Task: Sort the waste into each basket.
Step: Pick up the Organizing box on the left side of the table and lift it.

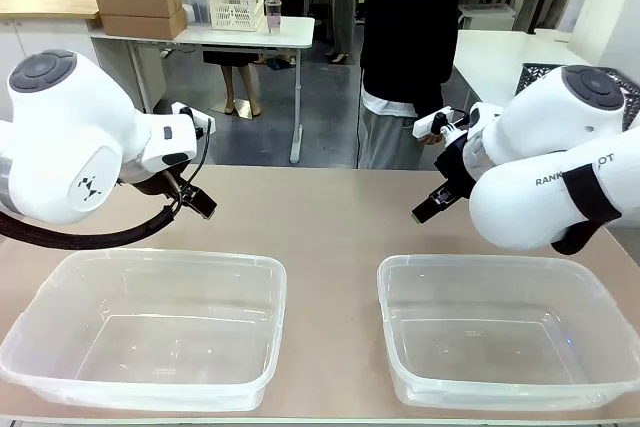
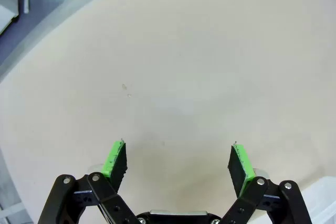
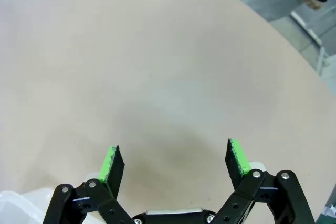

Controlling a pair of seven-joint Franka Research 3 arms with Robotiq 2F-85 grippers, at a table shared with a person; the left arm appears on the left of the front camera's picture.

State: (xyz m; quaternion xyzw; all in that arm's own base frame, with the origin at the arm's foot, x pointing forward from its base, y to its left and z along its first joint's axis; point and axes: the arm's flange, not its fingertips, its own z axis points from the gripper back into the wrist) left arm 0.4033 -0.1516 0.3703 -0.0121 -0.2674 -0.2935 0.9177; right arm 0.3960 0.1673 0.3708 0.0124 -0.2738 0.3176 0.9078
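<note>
Two clear plastic baskets stand side by side near the table's front edge, the left basket [image 1: 170, 259] and the right basket [image 1: 480, 262], both with nothing in them. My left gripper [image 1: 197, 199] hangs above the table just behind the left basket. In the left wrist view it [image 2: 178, 163] is open over bare tabletop. My right gripper [image 1: 430, 207] hangs behind the right basket, and the right wrist view shows it [image 3: 176, 162] open over bare tabletop, with a basket corner [image 3: 16, 205] at the bottom left. The waste is out of view.
A person in a dark top [image 1: 410, 47] stands at the far side of the beige table [image 1: 320, 217]. A dark lattice basket [image 1: 535, 75] sits at the far right behind my right arm. Bare tabletop stretches between the arms and the person.
</note>
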